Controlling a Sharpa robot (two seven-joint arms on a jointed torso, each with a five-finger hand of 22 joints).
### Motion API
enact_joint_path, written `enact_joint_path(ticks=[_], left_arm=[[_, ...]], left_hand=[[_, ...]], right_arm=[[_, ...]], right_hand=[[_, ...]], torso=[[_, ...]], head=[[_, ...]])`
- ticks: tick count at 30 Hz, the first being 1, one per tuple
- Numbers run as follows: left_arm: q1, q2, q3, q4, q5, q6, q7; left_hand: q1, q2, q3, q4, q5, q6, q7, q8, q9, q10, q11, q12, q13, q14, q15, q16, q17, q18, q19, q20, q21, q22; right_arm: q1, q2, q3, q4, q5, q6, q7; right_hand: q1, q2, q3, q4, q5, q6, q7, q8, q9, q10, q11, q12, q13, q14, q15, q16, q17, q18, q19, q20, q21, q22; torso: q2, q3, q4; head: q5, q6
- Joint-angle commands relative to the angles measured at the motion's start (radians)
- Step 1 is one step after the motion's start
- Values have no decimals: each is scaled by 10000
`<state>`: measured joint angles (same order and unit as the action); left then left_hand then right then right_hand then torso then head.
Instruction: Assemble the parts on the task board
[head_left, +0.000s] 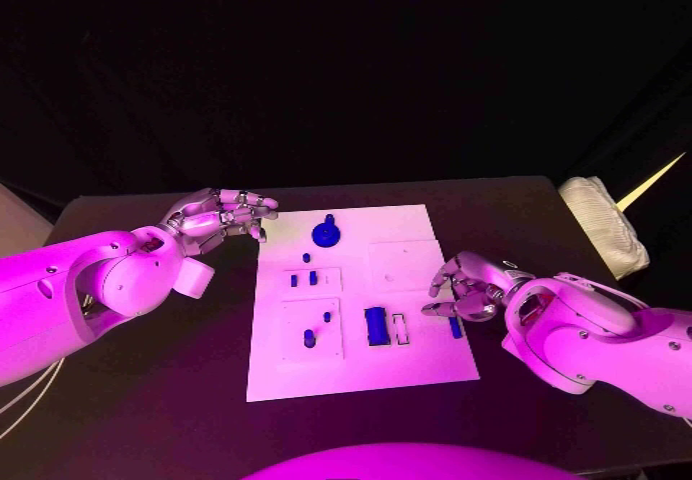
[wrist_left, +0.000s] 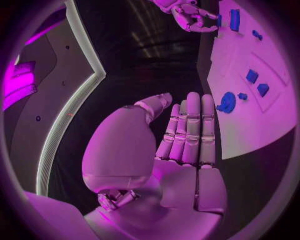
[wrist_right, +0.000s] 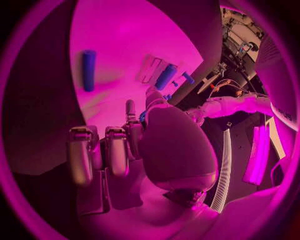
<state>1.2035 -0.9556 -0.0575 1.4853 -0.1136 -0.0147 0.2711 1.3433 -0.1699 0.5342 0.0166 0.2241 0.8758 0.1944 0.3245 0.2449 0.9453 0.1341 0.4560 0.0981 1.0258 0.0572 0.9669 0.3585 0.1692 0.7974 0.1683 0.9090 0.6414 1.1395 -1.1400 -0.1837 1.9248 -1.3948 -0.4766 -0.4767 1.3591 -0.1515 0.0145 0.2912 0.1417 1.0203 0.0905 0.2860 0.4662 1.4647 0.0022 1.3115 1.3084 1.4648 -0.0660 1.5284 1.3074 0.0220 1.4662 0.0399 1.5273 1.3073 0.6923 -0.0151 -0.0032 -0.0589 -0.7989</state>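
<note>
One blue part (head_left: 456, 327) lies below the right hand (head_left: 464, 291) on the task board (head_left: 433, 372).

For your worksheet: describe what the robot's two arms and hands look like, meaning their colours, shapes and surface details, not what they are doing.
Both arms have smooth, rounded white shells with bulging joint housings. The left arm and the right arm each end in a silver metal hand. The left hand and the right hand have segmented fingers with visible ridges; small round fasteners dot the right arm's shell.
</note>
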Motion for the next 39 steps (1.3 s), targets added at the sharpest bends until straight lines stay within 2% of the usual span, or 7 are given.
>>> enact_joint_path(ticks=[1,9,15,20,28,32,39], left_arm=[[3,16,6,56,264,41,89],[-4,48,5,63,434,79,125],[-20,64,5,43,430,95,127],[-28,59,5,46,419,104,120],[-31,32,5,61,323,123,109],[-32,32,5,53,284,136,108],[-34,25,5,49,260,149,105]], left_hand=[[-35,88,10,37,15,-72,9,7,-15,-54,-10,-21,-9,-41,51,-62,17,137,67,-30,-60,-9],[-41,83,6,40,12,-71,7,10,-14,-51,-10,-18,-8,-41,52,-61,18,136,69,-29,-63,-11],[-39,82,6,40,11,-71,6,11,-14,-49,-12,-15,-7,-40,51,-60,20,136,71,-29,-66,-13],[-39,82,6,40,11,-71,6,11,-14,-49,-12,-15,-7,-40,51,-60,20,136,71,-29,-66,-13],[-39,82,6,40,11,-71,6,11,-14,-49,-12,-15,-7,-40,51,-60,20,136,71,-29,-66,-13],[-39,82,6,40,11,-71,6,11,-14,-49,-12,-15,-7,-40,51,-60,20,136,71,-29,-66,-13],[-23,89,16,35,11,-70,2,17,-14,-47,-16,-9,-6,-42,48,-59,23,138,76,-30,-73,-18]], right_arm=[[33,-364,-16,22,208,-53,35],[-25,-1037,-68,67,-218,-13,-54],[-141,-1164,-100,118,-394,64,-173],[-293,-1074,-114,72,-242,176,-225],[-637,-689,-124,-115,-230,-6,-228],[-757,-484,-125,-199,-295,-67,-238],[-940,-225,-125,-344,-481,59,-266]], right_hand=[[-156,-25,55,14,36,-31,2,-58,-18,106,83,-44,1096,861,89,-55,1755,-129,919,51,-20,2512],[-261,-23,82,14,39,74,-18,-33,-15,142,75,52,1156,873,91,-27,1807,-147,945,69,75,2538],[-365,-52,107,18,33,207,-55,9,-5,146,46,57,1163,876,73,-21,1816,-149,949,72,89,2541],[-773,-48,104,33,-185,310,-92,21,-11,151,18,58,1172,877,48,-21,1820,-151,952,61,97,2543],[-754,-14,161,8,-276,364,-118,37,-7,167,-4,88,1192,884,33,-4,1850,-157,960,51,128,2552],[-530,57,320,-16,-426,419,-143,39,-13,179,-31,101,1205,886,8,0,1860,-163,969,28,160,2560],[295,99,695,-115,-619,539,-198,30,-44,185,-83,91,1215,894,-37,18,1897,-170,978,-12,193,2569]], torso=[[-3,-1,-36],[-11,47,-29],[-31,55,-57],[-17,37,-32],[-17,24,-24],[-23,38,-47],[-24,35,-32]], head=[[-127,31],[-350,94],[-342,92],[-318,79],[-367,58],[-342,58],[-342,44]])
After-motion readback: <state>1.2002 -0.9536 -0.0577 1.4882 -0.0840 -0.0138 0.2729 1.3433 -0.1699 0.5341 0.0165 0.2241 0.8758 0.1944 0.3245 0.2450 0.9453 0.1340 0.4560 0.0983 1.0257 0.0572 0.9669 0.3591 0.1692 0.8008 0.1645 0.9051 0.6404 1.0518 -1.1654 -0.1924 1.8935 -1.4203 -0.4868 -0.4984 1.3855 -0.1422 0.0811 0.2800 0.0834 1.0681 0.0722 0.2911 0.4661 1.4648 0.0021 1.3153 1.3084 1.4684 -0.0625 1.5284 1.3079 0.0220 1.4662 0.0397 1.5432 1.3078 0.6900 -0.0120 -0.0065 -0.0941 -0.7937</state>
